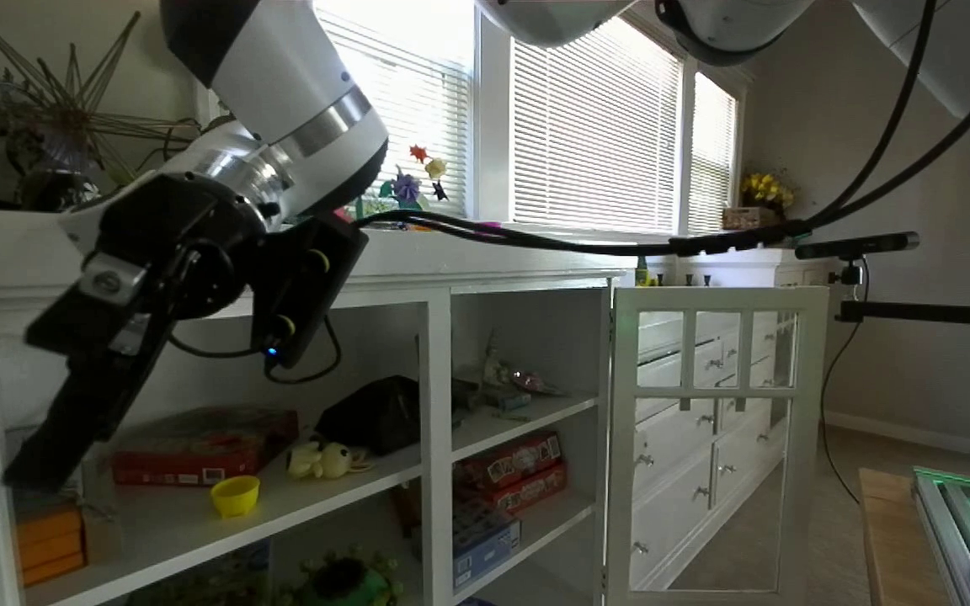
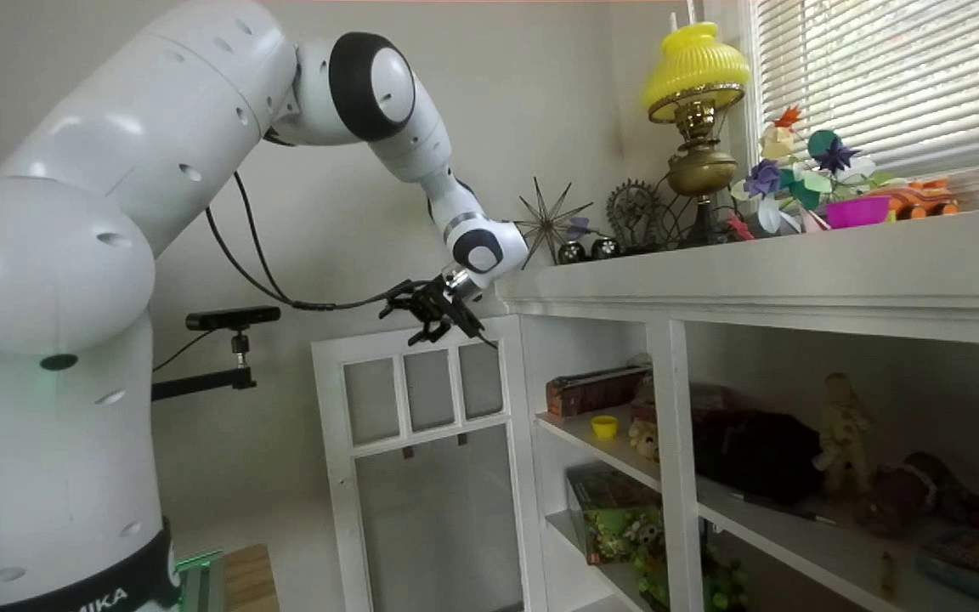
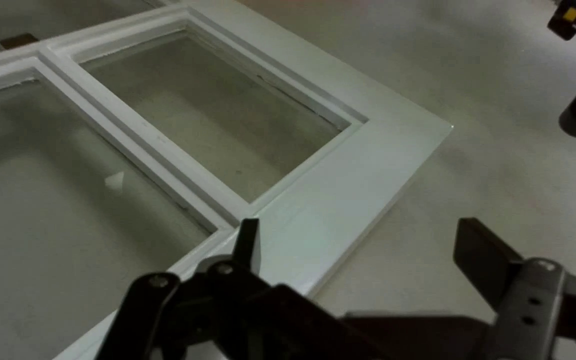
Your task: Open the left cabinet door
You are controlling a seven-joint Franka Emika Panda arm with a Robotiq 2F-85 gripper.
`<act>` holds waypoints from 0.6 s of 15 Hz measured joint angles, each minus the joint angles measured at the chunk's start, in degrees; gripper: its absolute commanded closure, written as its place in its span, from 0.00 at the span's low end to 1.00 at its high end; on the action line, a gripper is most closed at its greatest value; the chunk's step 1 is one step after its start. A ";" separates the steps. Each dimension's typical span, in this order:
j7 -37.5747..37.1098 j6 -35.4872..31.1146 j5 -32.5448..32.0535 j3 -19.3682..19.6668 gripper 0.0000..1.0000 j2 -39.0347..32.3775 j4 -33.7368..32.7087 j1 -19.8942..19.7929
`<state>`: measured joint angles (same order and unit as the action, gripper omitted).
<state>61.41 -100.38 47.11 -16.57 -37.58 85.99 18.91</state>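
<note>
The left cabinet door (image 2: pixel 434 434) is white-framed with glass panes in an exterior view. It stands swung open, out from the cabinet's left end. In the wrist view, the door's corner and broad white frame (image 3: pixel 318 220) fill the left and middle. My gripper (image 2: pixel 400 327) is by the door's top rail in that exterior view. In the wrist view, the gripper (image 3: pixel 363 250) is open and empty, its left finger over the frame and its right finger beyond the outer edge. I cannot tell whether it touches the door. An exterior view shows the gripper (image 1: pixel 39 475) edge-on.
Another white paned door (image 1: pixel 716 392) stands open on the cabinet's right. The open shelves hold a yellow cup (image 1: pixel 235 496), red boxes (image 1: pixel 194 459) and toys. The countertop above carries a yellow lamp (image 2: pixel 698 68) and ornaments. A camera on an arm (image 2: pixel 233 319) stands near the robot.
</note>
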 measured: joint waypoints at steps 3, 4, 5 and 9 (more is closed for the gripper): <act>-3.24 0.52 -2.70 0.45 0.00 4.42 2.59 -1.21; -4.24 1.10 -3.38 0.51 0.00 6.15 3.55 -1.68; -5.39 1.90 -4.00 0.61 0.00 8.05 4.61 -2.16; -9.23 4.35 -7.30 1.08 0.00 15.96 9.07 -3.84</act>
<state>52.18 -96.03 39.81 -15.49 -21.62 95.05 15.07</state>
